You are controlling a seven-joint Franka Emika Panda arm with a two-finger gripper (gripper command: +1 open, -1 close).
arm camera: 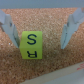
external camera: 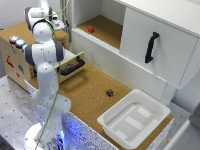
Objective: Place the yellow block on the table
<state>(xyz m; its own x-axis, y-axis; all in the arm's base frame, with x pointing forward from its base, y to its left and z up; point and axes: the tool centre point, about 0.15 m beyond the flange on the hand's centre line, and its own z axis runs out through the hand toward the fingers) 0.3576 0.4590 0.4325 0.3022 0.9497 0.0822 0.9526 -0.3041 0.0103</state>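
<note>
Wrist view, closest first: my gripper (arm camera: 37,31) stands spread wide, its two pale, flat-sided fingers (arm camera: 9,27) angling down on either side of the yellow block (arm camera: 32,45). The cube sits nearer one finger than the other, and I cannot tell whether that finger touches it; the other finger is clearly apart, so I have hold of nothing. The cube is matte, sharp-edged, with a black letter S on its upper face and an R on the face toward the camera. It rests flat on grainy brown cork, with a pale edge beyond it.

Exterior view: my white, rounded arm (external camera: 45,75) rises from its base at the table's (external camera: 87,95) speckled white side and blocks any sight of the block. Past the arm, on the cork top, a small dark maroon block (external camera: 109,92) lies just beside a white rectangular plastic bin (external camera: 134,119). Farthest, a small red block (external camera: 91,29) sits on the cork-lined cupboard shelf (external camera: 107,30).
</note>
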